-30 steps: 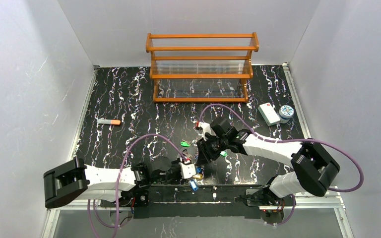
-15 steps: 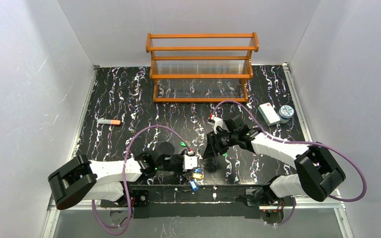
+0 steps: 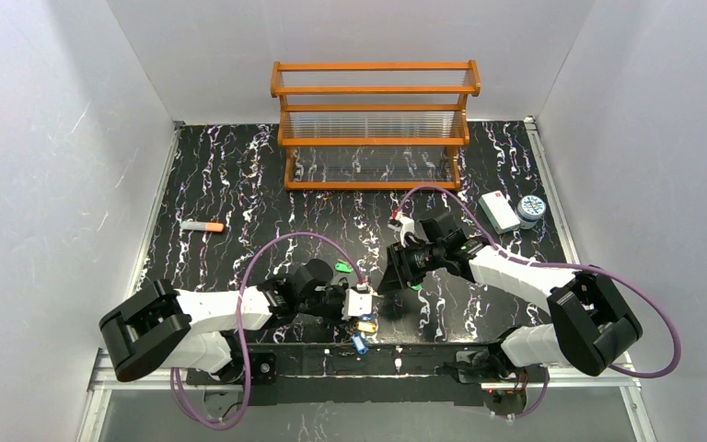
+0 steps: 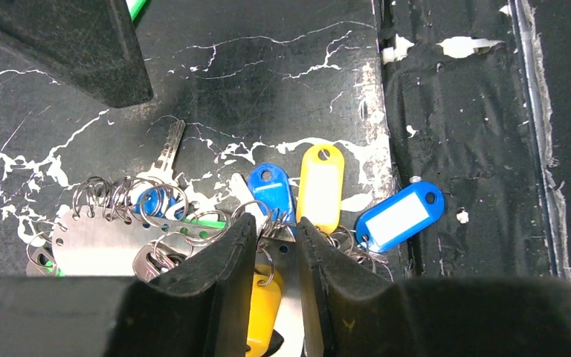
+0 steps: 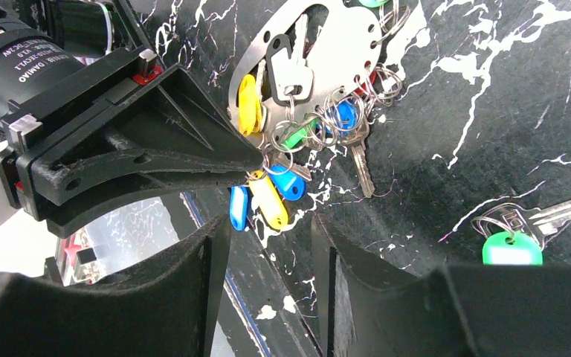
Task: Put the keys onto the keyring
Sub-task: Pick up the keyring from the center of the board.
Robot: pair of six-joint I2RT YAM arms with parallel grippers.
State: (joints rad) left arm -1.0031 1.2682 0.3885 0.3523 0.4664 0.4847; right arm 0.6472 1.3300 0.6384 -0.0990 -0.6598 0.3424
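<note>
The keyring (image 4: pixel 97 249) is a flat silver oval plate with holes, lying near the table's front edge; it also shows in the right wrist view (image 5: pixel 338 44). Several keys hang on it by small rings, with a yellow tag (image 4: pixel 321 186), blue tags (image 4: pixel 400 217) and a bare silver key (image 4: pixel 165 152). My left gripper (image 4: pixel 276 227) is part open at the plate's edge, low over the table (image 3: pixel 368 311). My right gripper (image 5: pixel 268 227) is open and empty, just above and right of the bunch (image 3: pixel 389 279). A loose green-tagged key (image 5: pixel 511 249) lies beside it. Another green key (image 3: pixel 341 267) lies further left.
A wooden rack (image 3: pixel 375 124) stands at the back. An orange-tipped grey stick (image 3: pixel 202 226) lies at the left. A white box (image 3: pixel 497 210) and a round tin (image 3: pixel 531 208) sit at the right. The table's front edge (image 4: pixel 535 149) runs just past the tags.
My left arm has swung its elbow up and right while the gripper stays at the bunch. My right gripper moved right and slightly back, then held still.
</note>
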